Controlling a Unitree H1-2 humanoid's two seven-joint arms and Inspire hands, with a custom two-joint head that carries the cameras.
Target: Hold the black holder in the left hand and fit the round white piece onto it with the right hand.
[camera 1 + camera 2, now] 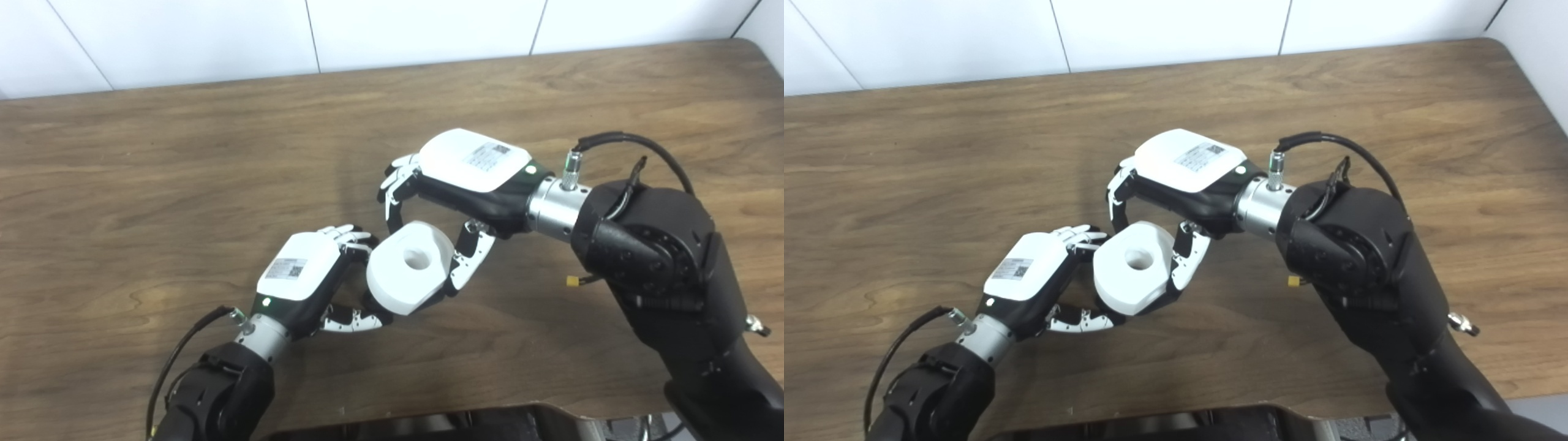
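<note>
The round white piece (407, 269), a thick disc with a hole in its middle, is tilted up between my two hands over the table's middle. My right hand (471, 165) reaches over it from above and is shut on it, fingers (392, 199) on its far side and thumb (471, 257) on its right side. My left hand (303, 269) comes in from the lower left, with its fingers and thumb closed at the disc's left side and underside. Of the black holder, only a dark sliver (432, 299) shows under the disc's lower edge; the disc hides the remainder.
The wooden table (153, 184) stretches out on all sides of the hands, with a white wall behind its far edge. A dark body part (490, 422) sits at the near edge. A cable loops over the right wrist (637, 144).
</note>
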